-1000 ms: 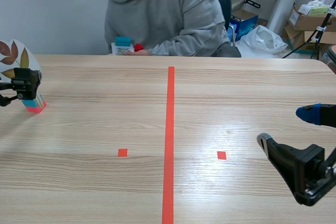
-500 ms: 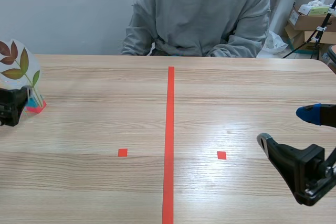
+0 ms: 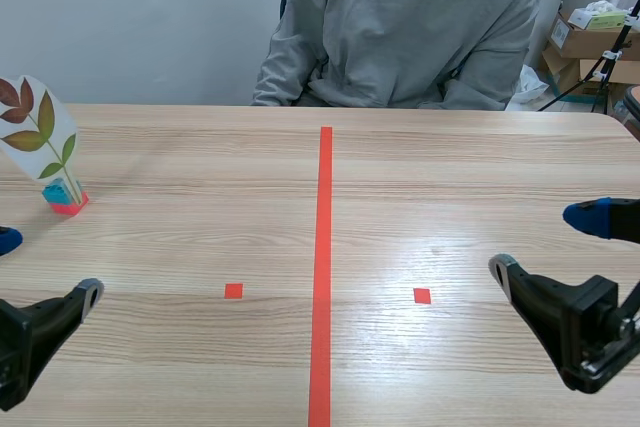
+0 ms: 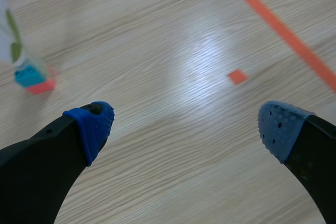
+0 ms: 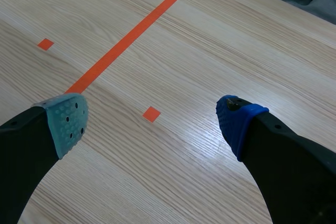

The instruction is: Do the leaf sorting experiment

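Over the light wooden tabletop (image 3: 450, 177), the left pincer (image 3: 45, 267) hangs released at the near left, the right pincer (image 3: 545, 244) released at the near right. Farther off at the far left, closest to the left pincer, a white card printed with brown-green leaves (image 3: 38, 137) stands upright in a blue-and-red block base (image 3: 63, 197).

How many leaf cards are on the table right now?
1. The leaf card stands in a blue-and-red block base near the left edge of the table, ahead of the open left claw. The hands of the person are out of view, so more may be hidden.
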Tool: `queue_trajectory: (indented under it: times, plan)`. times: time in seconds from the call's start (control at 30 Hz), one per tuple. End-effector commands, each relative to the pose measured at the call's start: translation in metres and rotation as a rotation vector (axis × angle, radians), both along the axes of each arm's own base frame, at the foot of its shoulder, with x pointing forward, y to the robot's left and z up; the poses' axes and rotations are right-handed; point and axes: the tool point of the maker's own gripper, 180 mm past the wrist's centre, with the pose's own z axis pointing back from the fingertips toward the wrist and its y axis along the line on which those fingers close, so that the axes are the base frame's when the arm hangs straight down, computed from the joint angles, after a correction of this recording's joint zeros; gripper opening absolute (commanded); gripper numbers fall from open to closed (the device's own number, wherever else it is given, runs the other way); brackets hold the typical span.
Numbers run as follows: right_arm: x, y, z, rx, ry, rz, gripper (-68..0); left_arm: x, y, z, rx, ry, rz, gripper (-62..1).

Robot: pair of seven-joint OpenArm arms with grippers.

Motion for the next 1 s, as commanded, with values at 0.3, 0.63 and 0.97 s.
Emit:
queue_trajectory:
  times: [0.3,0.63,0.97]
  plan:
    - [-0.003,0.009,0.006,0.022,-0.01,0.072,-17.5,-0.029,-0.036,0.03,-0.016,0.019,-0.077,-2.1]
    - [0.002,0.013,0.016,0.045,-0.054,0.089,-17.5,-0.023,-0.035,0.062,-0.051,-0.068,-0.011,-2.2]
    - [0.002,0.014,0.015,0.037,-0.041,0.101,-17.5,-0.023,-0.035,0.062,-0.051,-0.067,-0.011,-2.2]
